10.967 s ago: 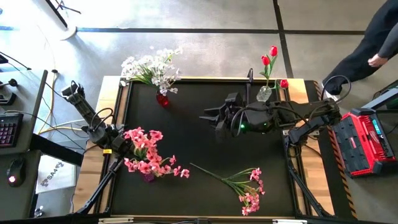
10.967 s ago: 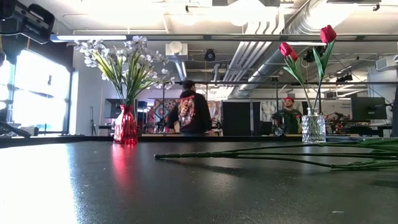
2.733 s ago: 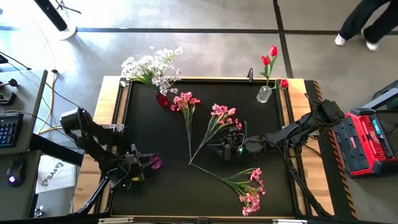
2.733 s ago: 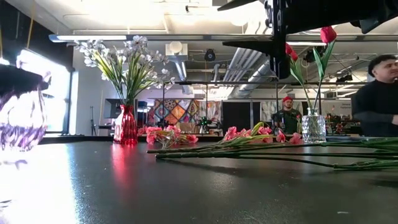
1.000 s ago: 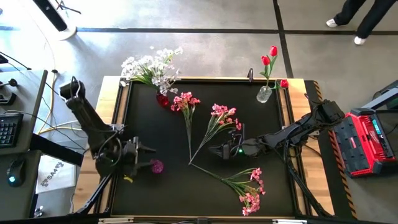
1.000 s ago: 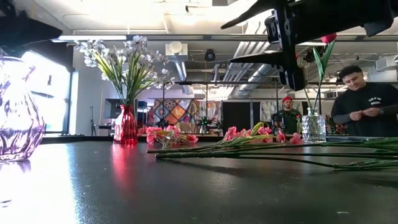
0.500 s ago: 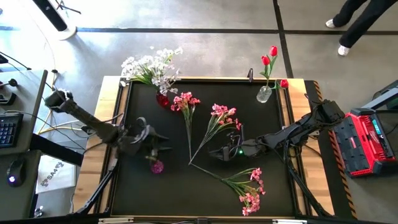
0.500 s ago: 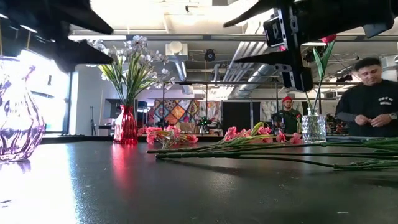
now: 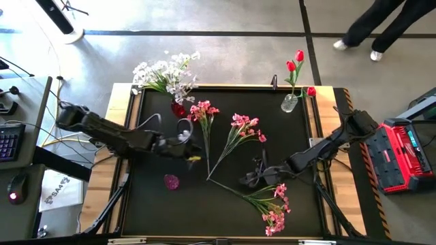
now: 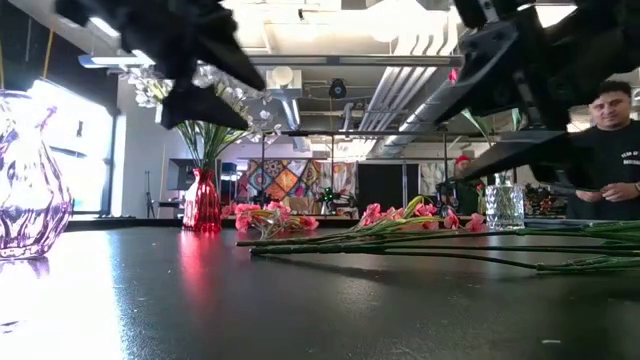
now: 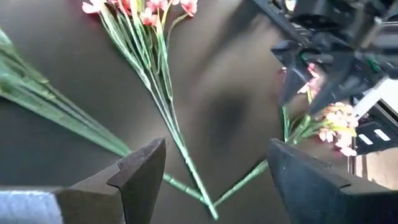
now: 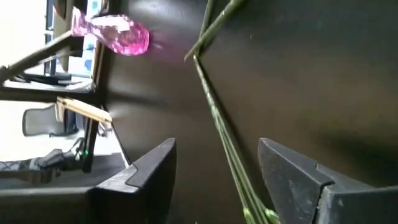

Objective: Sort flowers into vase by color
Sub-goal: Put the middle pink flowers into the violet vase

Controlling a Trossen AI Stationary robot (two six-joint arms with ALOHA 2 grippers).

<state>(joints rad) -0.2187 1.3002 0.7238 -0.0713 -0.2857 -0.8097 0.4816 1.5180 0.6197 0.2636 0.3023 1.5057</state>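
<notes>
Hovering with jaws wide, the left gripper [image 9: 193,152] sits just beside the long stem of a pink spray [image 9: 204,111] lying lengthwise up the table [image 9: 225,204], while the open right gripper [image 9: 249,178] nears another stem.

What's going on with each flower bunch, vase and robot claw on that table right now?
White flowers: upright in the red vase.
Red tulips: upright in the clear vase.
Purple vase: empty, standing on the table.
Three pink sprays: lying flat.
Left gripper: open, holding nothing.
Right gripper: open over a stem.
</notes>
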